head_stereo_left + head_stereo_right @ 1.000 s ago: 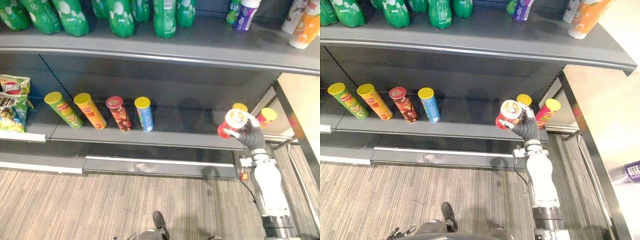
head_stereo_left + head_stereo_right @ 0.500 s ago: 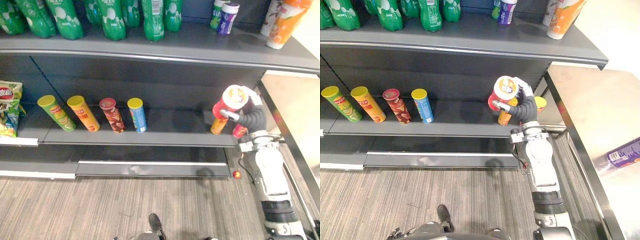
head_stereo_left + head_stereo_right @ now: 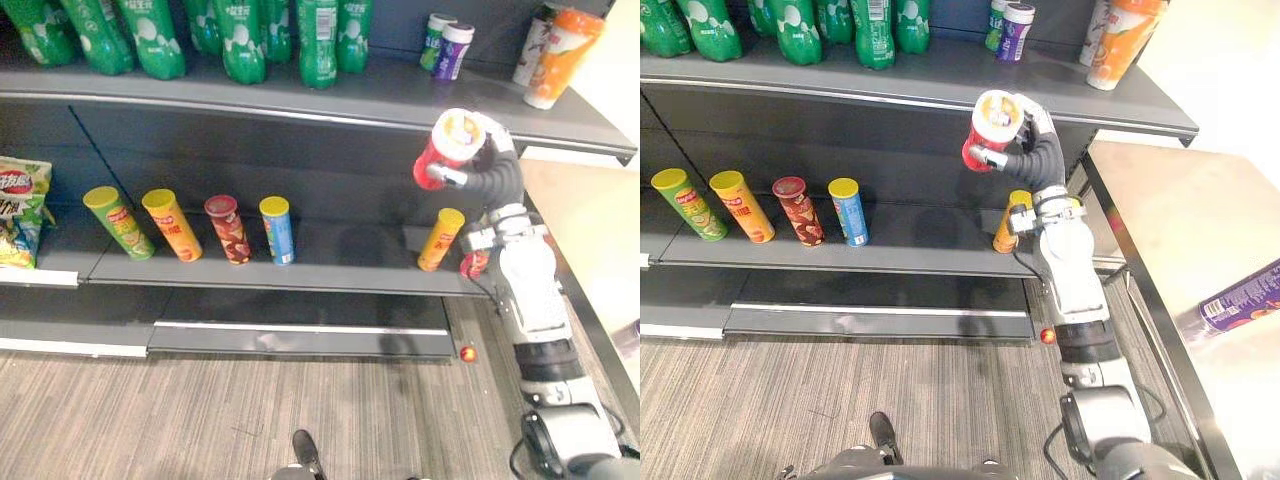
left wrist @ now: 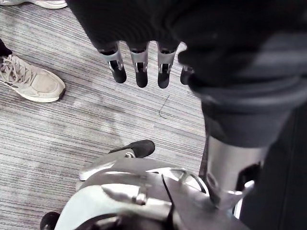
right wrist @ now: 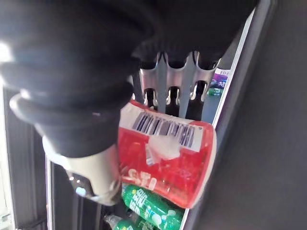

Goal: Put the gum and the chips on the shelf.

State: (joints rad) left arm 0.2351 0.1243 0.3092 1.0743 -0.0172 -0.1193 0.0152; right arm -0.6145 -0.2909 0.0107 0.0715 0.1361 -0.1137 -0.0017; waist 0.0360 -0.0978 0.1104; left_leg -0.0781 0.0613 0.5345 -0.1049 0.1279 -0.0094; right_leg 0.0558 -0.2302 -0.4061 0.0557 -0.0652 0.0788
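I see the red gum bottle in the air just in front of the top shelf's front edge, near its right end. It is tilted, lid up toward me, base down-left. A barcode shows on its wall. My right hand clasps it, fingers curled round. My left hand hangs straight-fingered above the floor.

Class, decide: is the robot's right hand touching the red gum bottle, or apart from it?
Touching. The right wrist view shows the right hand with fingers curled over the red gum bottle, thumb against its side.
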